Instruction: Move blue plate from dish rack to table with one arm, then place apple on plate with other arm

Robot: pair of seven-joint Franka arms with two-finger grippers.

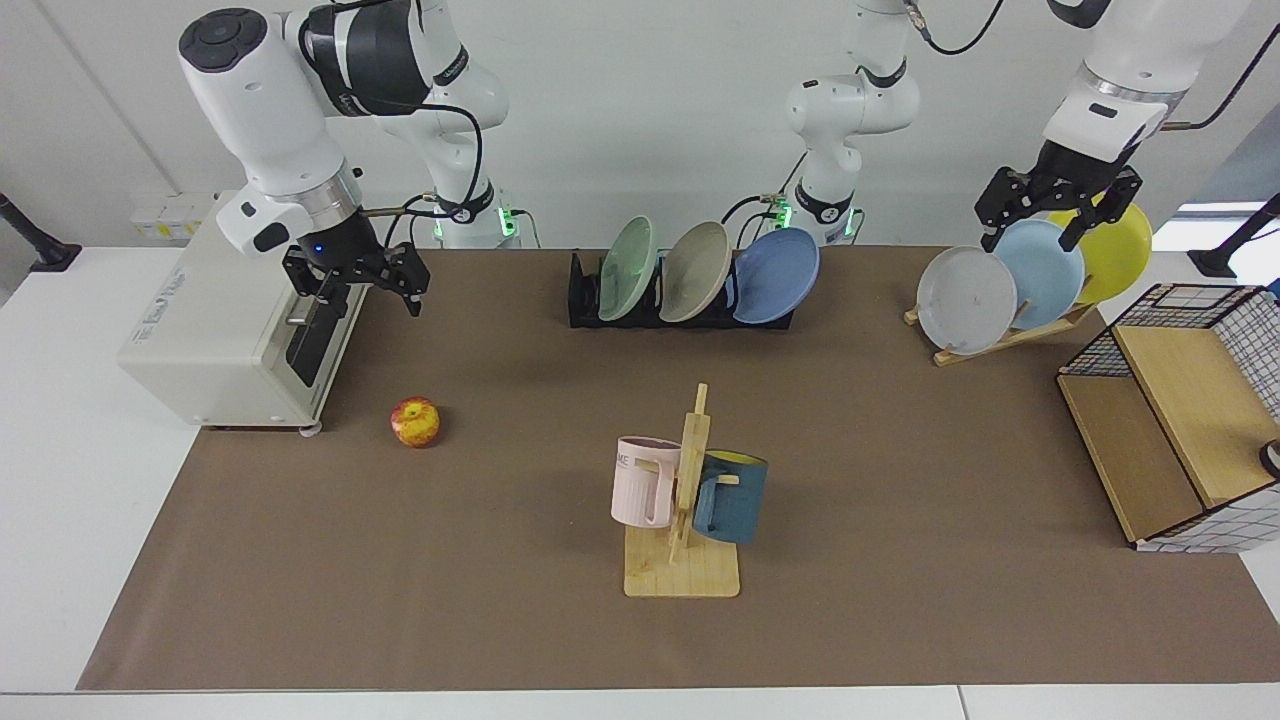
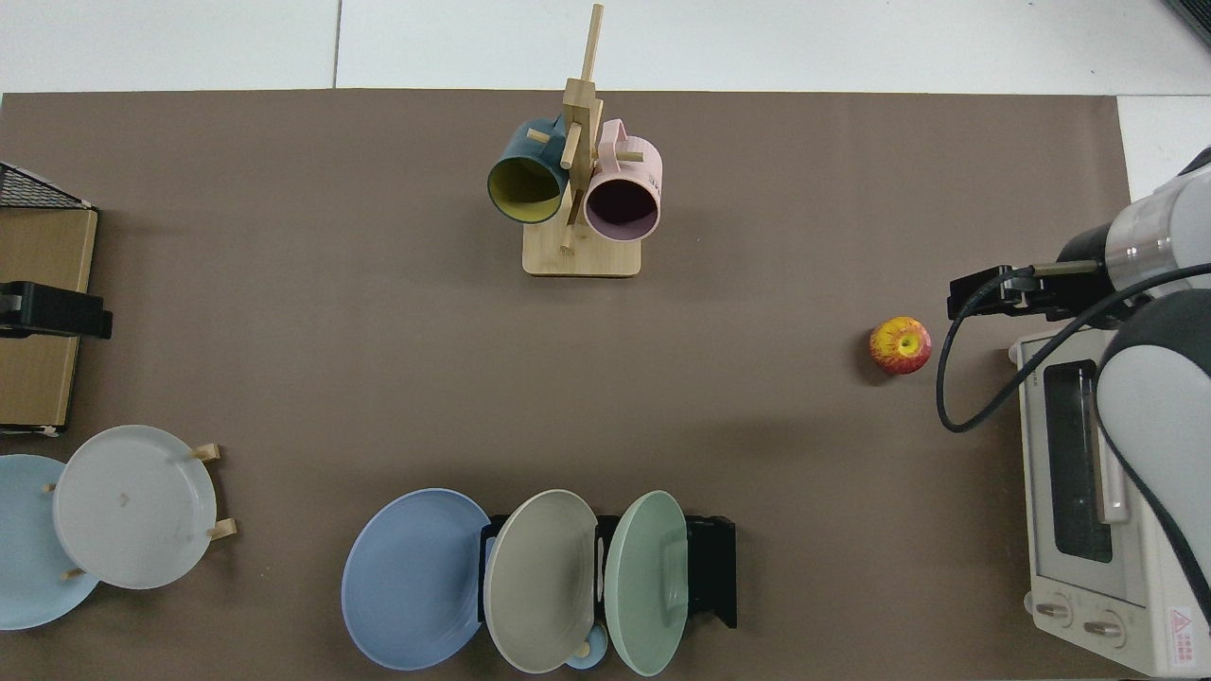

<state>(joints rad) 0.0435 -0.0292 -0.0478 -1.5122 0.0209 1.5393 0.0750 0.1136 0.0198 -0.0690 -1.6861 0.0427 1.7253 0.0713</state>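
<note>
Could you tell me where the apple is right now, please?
In the facing view the apple lies on the brown mat at the left, beside the toaster oven and below the right gripper.

Six plates, two mugs, one apple, two robot arms on one bench.

Three plates lean in the black dish rack (image 1: 600,300) at upper centre of the facing view: a green plate (image 1: 628,268), a beige plate (image 1: 696,271) and the blue plate (image 1: 776,275). Three more sit on the wooden plate stand (image 1: 1010,335) at upper right: a grey plate (image 1: 966,299), a pale blue plate (image 1: 1042,272) and a yellow plate (image 1: 1122,255). One mug tree (image 1: 688,520) carries a pink mug (image 1: 640,482) and a teal mug (image 1: 732,497). One apple (image 1: 415,421), one toaster oven (image 1: 215,340), one wire basket (image 1: 1180,440).
</note>
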